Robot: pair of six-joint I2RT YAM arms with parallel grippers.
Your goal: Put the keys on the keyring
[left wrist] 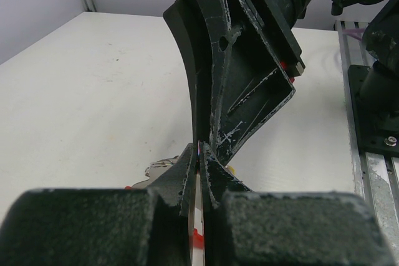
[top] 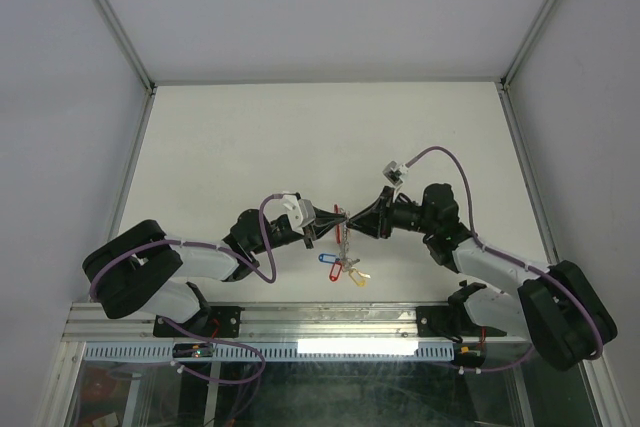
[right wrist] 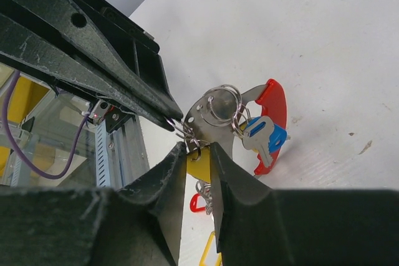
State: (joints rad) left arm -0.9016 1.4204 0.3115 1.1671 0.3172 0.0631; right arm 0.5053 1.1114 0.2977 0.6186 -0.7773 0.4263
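Top external: arms (top: 200, 262) angle inward, left tool (top: 331, 226) clamped shut, right tool (top: 351, 225) straddling keys (top: 345, 267), grip unclear.

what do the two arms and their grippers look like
Both arms, left arm and right arm, have white links between bulky black joints, with a purple cable looped along each. The left gripper and right gripper have black, tapered, white-scuffed fingers.
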